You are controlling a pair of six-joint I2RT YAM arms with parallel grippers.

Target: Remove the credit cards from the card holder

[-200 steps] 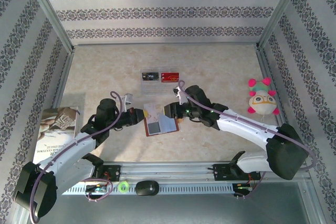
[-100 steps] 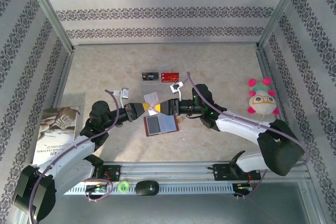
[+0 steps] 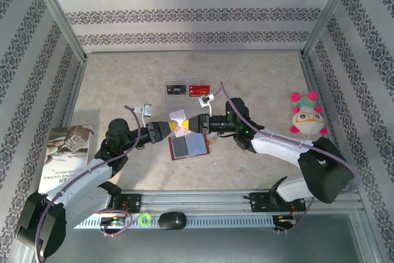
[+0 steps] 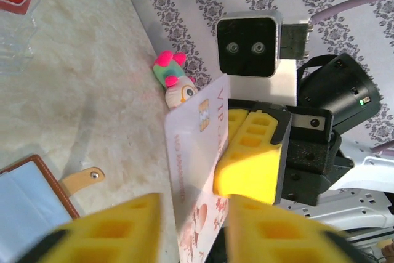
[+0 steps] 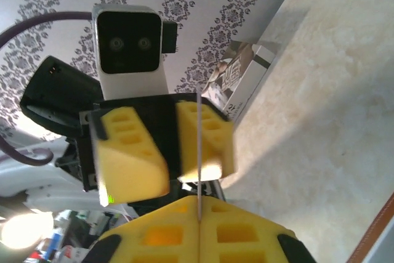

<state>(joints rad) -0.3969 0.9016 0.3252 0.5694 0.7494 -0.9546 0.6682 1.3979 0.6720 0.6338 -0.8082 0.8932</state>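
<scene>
Step in hand looks like a mid-air handover just above the card holder [image 3: 188,146]: right pincer [image 5: 198,229] clenched on the pale card [image 4: 197,146], left pincer [image 4: 194,209] released w/ pads either side, so next the right prob. must carry it beyond the holder to the red card [image 3: 199,90] & black card [image 3: 176,89], 2 in a clear stand out there.

Plush toy [image 3: 306,113] far right; printed box [image 3: 64,152] far left
</scene>
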